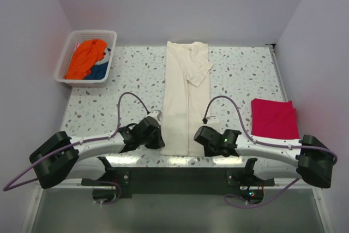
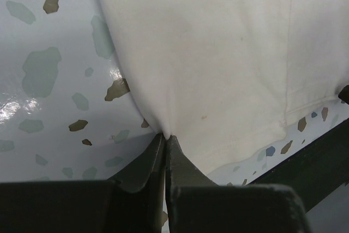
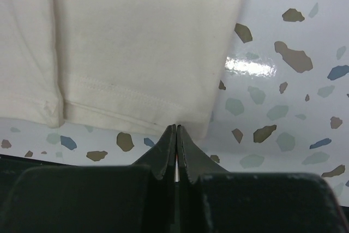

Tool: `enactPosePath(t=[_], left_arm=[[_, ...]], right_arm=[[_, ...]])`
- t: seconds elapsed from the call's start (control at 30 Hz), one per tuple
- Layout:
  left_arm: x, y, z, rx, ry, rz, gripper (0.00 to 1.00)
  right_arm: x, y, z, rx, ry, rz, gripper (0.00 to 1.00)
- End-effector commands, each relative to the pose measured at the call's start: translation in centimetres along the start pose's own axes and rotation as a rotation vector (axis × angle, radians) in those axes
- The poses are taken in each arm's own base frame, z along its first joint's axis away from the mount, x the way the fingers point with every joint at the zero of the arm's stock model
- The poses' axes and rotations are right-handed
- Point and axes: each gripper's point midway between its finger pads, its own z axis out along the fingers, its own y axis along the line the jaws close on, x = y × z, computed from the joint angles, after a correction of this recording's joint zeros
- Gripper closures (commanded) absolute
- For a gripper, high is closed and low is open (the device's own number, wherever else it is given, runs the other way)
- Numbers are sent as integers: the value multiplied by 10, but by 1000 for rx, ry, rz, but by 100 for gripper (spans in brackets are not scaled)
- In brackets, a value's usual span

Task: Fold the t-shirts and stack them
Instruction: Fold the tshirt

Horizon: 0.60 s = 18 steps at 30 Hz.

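- The left gripper [image 2: 165,138] has its jaws closed on the left edge of the shirt [image 2: 218,53]. The cloth puckers into a small fold right at the tips.
- From those jaws the shirt spreads ahead and to the right. Its hem runs off to the right of the tips, near the table's front edge.
- Speckled table [image 2: 49,80] lies bare to the left of the left jaws.
- The right gripper [image 3: 176,130] also has its jaws pressed together, with only a sliver between them. The tips meet the shirt's hem [image 3: 136,42] close to its right corner and seem to pinch it.
- From the right jaws the shirt stretches ahead and to the left. A folded layer's edge shows further left along the hem.
- In the top view the shirt [image 1: 182,102] lies as a long strip between the left gripper [image 1: 161,135] and the right gripper [image 1: 197,133]. It runs away from both toward the far side, with a sleeve folded over at the far end.
- A folded red shirt [image 1: 274,118] lies flat on the table [image 1: 240,80], well to the right of the right jaws.
- A white basket [image 1: 65,58] sits far ahead and left of the left jaws, holding orange cloth [image 1: 86,57] and a bit of blue cloth [image 1: 100,71].
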Motion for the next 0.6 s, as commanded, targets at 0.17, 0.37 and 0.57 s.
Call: enactPosePath(t=[0.17, 0.37, 0.57], left_arm=[[18, 11, 0, -19, 48, -12, 100], [20, 13, 0, -18, 52, -14, 100], [21, 14, 1, -19, 51, -17, 100]], right_arm=[[-15, 5, -16, -28, -53, 41, 70], [-17, 11, -5, 12, -40, 6, 57], [-11, 5, 9, 60, -30, 6, 60]])
